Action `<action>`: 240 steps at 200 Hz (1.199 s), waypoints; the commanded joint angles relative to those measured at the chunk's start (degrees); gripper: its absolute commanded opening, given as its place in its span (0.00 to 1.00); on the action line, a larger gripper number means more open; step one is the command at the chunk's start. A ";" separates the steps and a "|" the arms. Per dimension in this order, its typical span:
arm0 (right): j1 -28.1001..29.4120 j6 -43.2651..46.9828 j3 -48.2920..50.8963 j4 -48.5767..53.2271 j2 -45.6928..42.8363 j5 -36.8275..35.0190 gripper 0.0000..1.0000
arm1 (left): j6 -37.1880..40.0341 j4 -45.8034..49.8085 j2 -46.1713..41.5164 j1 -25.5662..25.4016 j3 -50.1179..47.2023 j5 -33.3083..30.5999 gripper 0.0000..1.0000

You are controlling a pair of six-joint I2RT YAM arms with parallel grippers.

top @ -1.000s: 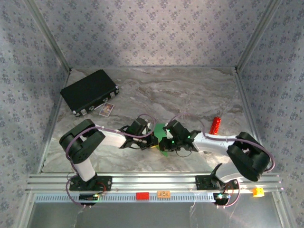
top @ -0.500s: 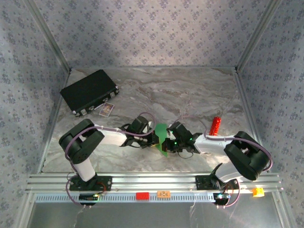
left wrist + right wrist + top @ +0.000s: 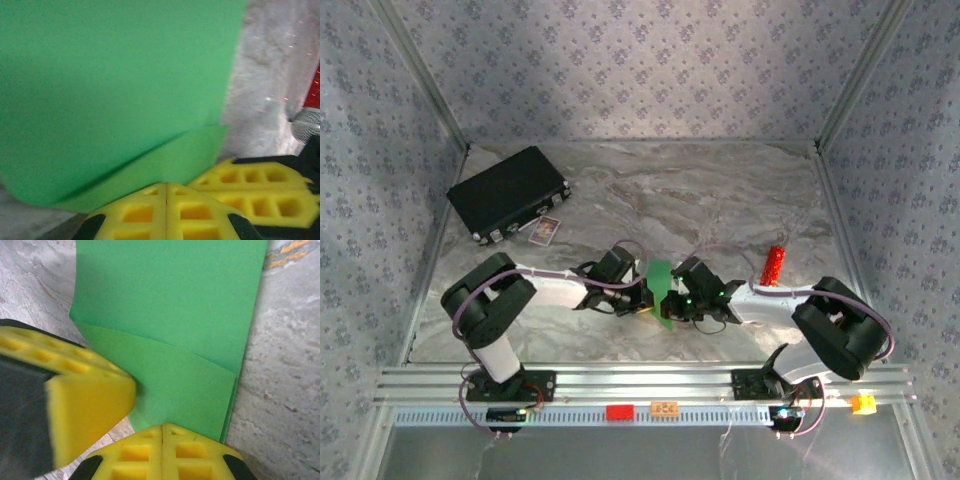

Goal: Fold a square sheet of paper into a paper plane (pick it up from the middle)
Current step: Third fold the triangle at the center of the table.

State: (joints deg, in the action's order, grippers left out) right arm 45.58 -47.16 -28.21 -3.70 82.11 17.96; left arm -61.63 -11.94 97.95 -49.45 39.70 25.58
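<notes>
The green sheet of paper (image 3: 660,287) is in the near middle of the bench (image 3: 720,190), between the ends of the two arms. It is folded: in both wrist views a smaller flap lies over the wider layer, and the flap has a slanted edge. The left pincer (image 3: 166,192) has its yellow fingers pressed together on the edge of this flap. The right pincer (image 3: 162,432) is clamped on the sheet too, at the edge nearest its camera, just beside the left one. I cannot tell if the paper touches the bench. A black case (image 3: 508,192) lies at the far left with a small card (image 3: 546,230) just beside it. A red cylinder (image 3: 775,264) is at the right, apart from the paper.
</notes>
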 commanded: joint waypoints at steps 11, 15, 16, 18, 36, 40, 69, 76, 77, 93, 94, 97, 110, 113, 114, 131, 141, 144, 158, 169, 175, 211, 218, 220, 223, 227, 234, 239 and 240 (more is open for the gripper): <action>0.47 -0.33 2.63 6.08 1.87 -4.08 0.03 | -0.45 1.71 0.54 1.73 -0.85 -2.85 0.00; 0.42 -0.31 2.71 6.08 1.88 -4.07 0.03 | -0.22 1.90 0.49 1.96 -0.98 -3.04 0.00; 0.44 -0.31 2.71 6.12 1.81 -4.07 0.03 | -0.19 2.00 0.49 1.97 -0.96 -3.06 0.00; 0.47 -0.24 2.72 6.15 1.80 -4.07 0.03 | -0.10 2.01 0.51 2.18 -0.99 -3.08 0.00; 0.47 0.01 2.89 6.43 1.75 -3.99 0.03 | -0.15 1.65 0.08 3.57 -1.72 -3.39 0.00; 0.47 0.08 2.89 6.50 1.76 -4.05 0.02 | -0.08 1.58 -0.07 3.95 -1.85 -3.43 0.00; 0.41 0.56 3.15 6.64 1.83 -3.93 0.02 | 1.06 1.63 -0.73 5.97 -1.76 -2.85 0.00; 0.47 0.56 3.28 6.67 1.82 -3.98 0.01 | 1.40 1.83 -0.83 6.43 -1.74 -2.74 0.00; 0.47 0.52 3.26 6.68 1.82 -3.98 0.01 | 1.50 1.92 -0.83 6.50 -1.69 -2.73 0.00; 0.44 0.75 3.25 6.76 1.79 -4.07 0.01 | 2.07 2.17 -0.90 7.68 -1.80 -2.47 0.00; 0.46 0.79 3.25 6.77 1.81 -4.07 0.01 | 2.10 2.18 -0.91 7.73 -1.81 -2.43 0.00; 0.46 0.78 3.31 6.86 1.83 -4.11 0.01 | 2.24 2.28 -0.90 7.89 -1.82 -2.43 0.00; 0.43 0.92 3.33 6.82 1.74 -4.08 0.01 | 2.60 2.18 -1.00 8.95 -2.17 -2.30 0.00; 0.47 0.98 3.33 6.85 1.74 -4.17 0.01 | 2.70 2.07 -1.01 9.11 -2.34 -2.24 0.00; 0.47 0.95 3.33 6.86 1.74 -4.16 0.01 | 2.72 2.04 -1.01 9.20 -2.43 -2.27 0.00; 0.24 1.19 3.42 6.92 1.72 -4.20 0.01 | 2.74 1.30 -1.25 10.31 -3.29 -2.08 0.00; 0.05 1.26 3.35 7.06 1.60 -4.16 0.01 | 2.83 1.13 -1.51 10.82 -3.74 -2.03 0.00; 0.11 1.31 3.41 7.11 1.65 -4.09 0.01 | 2.87 1.11 -1.63 10.91 -3.80 -1.93 0.00; 0.03 1.44 3.42 7.10 1.39 -4.07 0.01 | 2.92 1.04 -2.32 11.43 -4.09 -1.68 0.00; -0.11 1.58 3.39 7.08 1.07 -4.08 0.01 | 3.04 0.89 -3.21 11.49 -4.25 -1.59 0.00; -0.06 1.69 3.35 7.00 1.02 -4.04 0.01 | 3.09 0.81 -3.73 11.56 -4.21 -1.58 0.00; -0.40 2.48 3.23 6.86 0.64 -4.02 0.01 | 3.45 -0.27 -8.37 11.27 -4.18 -1.72 0.03; -0.49 2.55 3.20 6.87 0.65 -4.05 0.01 | 4.06 -0.55 -9.20 10.98 -4.14 -1.85 0.04; -0.49 2.56 3.08 6.87 0.68 -4.11 0.01 | 4.19 -0.67 -9.41 10.90 -4.16 -1.92 0.04; -0.57 2.54 3.07 6.86 0.69 -4.07 0.01 | 4.57 -0.81 -9.69 10.76 -4.16 -2.01 0.04; -0.58 2.59 3.03 6.86 0.65 -4.08 0.01 | 4.91 -1.01 -9.87 10.47 -4.19 -2.17 0.05; -0.67 2.55 2.98 6.87 0.61 -4.00 0.01 | 5.29 -1.61 -9.97 9.93 -4.20 -2.38 0.05; -0.73 2.55 2.98 6.84 0.62 -3.99 0.01 | 5.29 -2.20 -9.78 9.54 -4.28 -2.25 0.05; -0.70 2.53 2.98 6.86 0.61 -4.03 0.01 | 5.29 -2.38 -9.74 9.41 -4.28 -2.14 0.05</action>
State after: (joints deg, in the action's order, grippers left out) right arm 45.45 -45.87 -27.51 -4.95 81.73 17.37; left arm -58.63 -12.62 89.80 -38.59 35.73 24.40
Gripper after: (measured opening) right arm 0.066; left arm 0.054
